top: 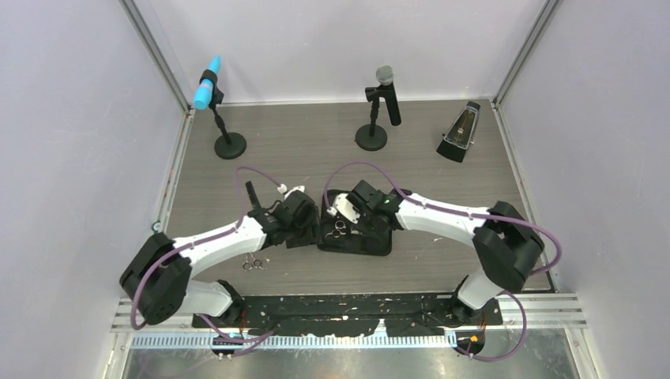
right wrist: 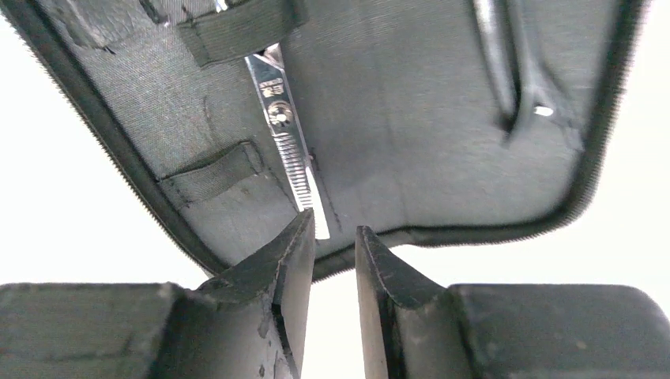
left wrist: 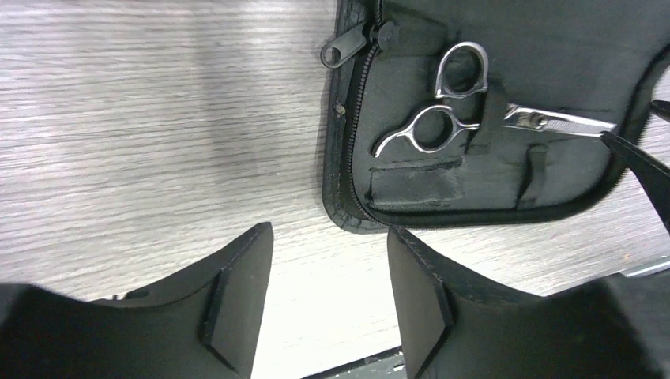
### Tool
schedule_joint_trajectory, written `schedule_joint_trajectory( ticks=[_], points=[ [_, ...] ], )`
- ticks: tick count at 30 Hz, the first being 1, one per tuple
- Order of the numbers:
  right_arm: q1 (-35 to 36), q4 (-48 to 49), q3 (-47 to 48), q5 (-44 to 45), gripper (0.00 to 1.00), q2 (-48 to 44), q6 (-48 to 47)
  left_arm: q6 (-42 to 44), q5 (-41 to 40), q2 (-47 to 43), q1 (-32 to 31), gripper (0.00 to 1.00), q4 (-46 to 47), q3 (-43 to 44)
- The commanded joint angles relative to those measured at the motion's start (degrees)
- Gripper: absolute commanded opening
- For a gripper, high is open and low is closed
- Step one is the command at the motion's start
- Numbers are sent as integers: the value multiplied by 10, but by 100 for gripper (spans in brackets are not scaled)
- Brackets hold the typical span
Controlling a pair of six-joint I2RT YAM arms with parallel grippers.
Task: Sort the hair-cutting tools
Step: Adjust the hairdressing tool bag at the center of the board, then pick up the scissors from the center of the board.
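Observation:
A black zip case lies open on the table between the two arms. Silver scissors rest inside it, the handle shanks tucked under an elastic strap. My right gripper hovers over the case's edge, open only narrowly with nothing between its fingers. The scissors' toothed blade ends just behind its left fingertip. My left gripper is open and empty over bare table, just off the case's zipped edge. A second pair of silver scissors lies on the table beside the left arm.
Two microphones on round black bases stand at the back, one with a blue head. A dark metronome sits at the back right. Enclosure walls close the table in on three sides.

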Motion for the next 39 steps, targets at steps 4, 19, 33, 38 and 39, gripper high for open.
schedule_joint_trajectory(
  ticks=[4, 19, 33, 38, 39],
  points=[
    [4, 68, -15, 15, 37, -138, 19, -7, -95, -120, 46, 63, -83, -8],
    [4, 201, -90, 7, 44, -297, 172, 45, -152, -178, 308, 81, -150, -75],
    [1, 270, -160, 90, 71, -381, 271, 68, -48, -88, 370, 48, -118, -63],
    [0, 297, -181, 120, 89, -414, 300, 53, 18, -103, 370, 19, -94, -80],
    [0, 297, -181, 125, 90, -414, 301, 46, 45, -108, 369, 12, -84, -85]
  ],
)
